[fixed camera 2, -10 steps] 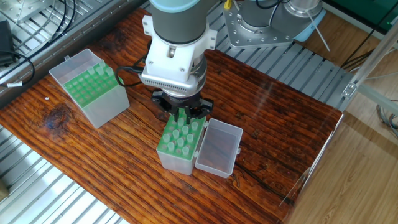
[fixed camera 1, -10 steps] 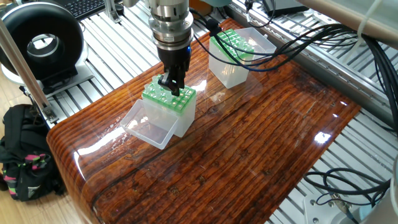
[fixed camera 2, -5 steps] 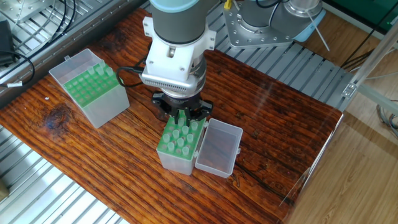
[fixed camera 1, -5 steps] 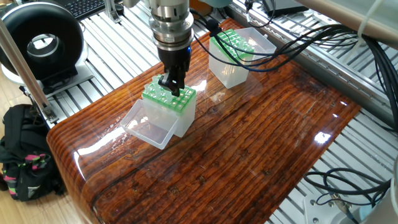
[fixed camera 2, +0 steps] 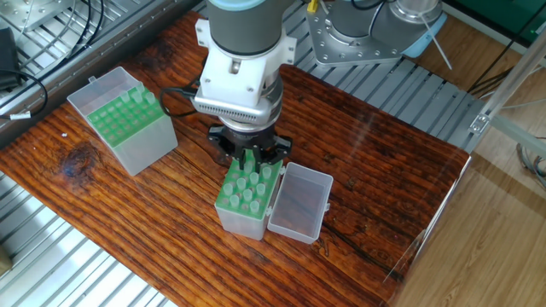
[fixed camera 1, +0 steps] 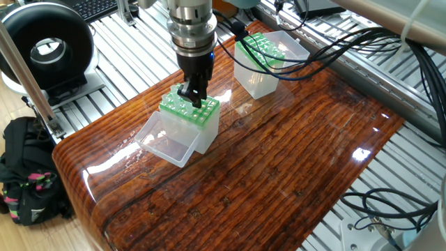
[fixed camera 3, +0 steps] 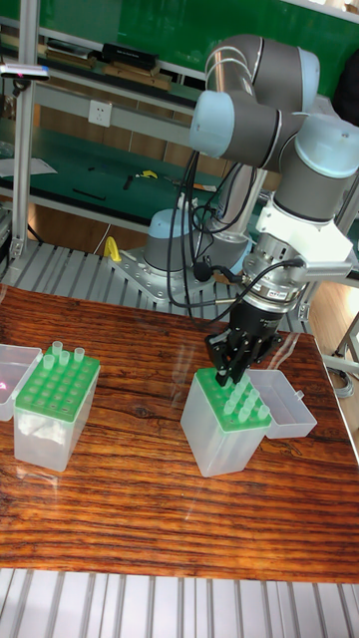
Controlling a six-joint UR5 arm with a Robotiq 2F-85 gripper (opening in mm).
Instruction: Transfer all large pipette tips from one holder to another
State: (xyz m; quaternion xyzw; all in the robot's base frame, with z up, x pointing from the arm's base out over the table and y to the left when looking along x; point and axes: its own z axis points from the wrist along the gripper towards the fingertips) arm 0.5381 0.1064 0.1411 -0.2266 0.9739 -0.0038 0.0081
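Jaws [fixed camera 3: 227,377] narrowed around one of the large pipette tips [fixed camera 3: 242,402] in the rack's [fixed camera 3: 219,442] back part.

The glossy wooden tabletop [fixed camera 2: 375,153] carries two tip boxes: one [fixed camera 2: 246,198] under the pincer [fixed camera 2: 250,157], another [fixed camera 2: 126,128] well apart.

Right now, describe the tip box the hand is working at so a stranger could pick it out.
On the wooden table stand two clear boxes with green racks. Take the one directly under the hand: this box has its clear lid lying open flat beside it, while the other box stands apart, away from the arm.
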